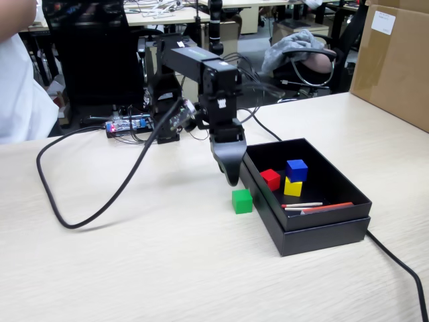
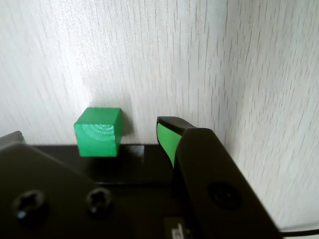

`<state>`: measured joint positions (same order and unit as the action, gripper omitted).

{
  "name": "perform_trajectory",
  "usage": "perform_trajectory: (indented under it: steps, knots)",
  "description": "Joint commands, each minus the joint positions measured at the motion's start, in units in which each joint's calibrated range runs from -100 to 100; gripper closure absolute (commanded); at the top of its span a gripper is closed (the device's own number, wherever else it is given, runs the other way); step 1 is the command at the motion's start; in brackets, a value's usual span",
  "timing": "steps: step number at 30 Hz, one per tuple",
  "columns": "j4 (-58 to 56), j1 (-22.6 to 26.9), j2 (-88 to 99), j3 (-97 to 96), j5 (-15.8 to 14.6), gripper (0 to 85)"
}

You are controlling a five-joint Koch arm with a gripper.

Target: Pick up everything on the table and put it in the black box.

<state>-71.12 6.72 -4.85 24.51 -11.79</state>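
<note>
Green cube (image 2: 97, 131) sits just beside the gripper (image 1: 231, 176), whose jaw spacing I cannot tell; descending off-centre could knock it away.

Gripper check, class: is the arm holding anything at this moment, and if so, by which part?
Nothing is held. The gripper hangs above the table, and the green cube sits on the table untouched, beside the one fingertip visible.

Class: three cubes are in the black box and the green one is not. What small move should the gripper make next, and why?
Probably lower the gripper and shift it to straddle the green cube, which sits on the table beside the black box, untouched and off-centre from the visible fingertip.
</note>
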Motion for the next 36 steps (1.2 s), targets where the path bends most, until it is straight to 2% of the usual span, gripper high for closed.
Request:
perform_trajectory:
  steps: [1,9,21,31,36]
  knots:
    - [0.15,0.49,-3.35,5.86,0.10,33.9]
    - [0.15,0.93,-12.53,11.85,0.24,34.8]
    - [0.15,1.27,-15.97,13.57,0.88,39.0]
    - [0.15,0.98,-13.79,9.04,0.83,71.3]
    - [0.06,0.78,-6.91,5.23,0.88,71.6]
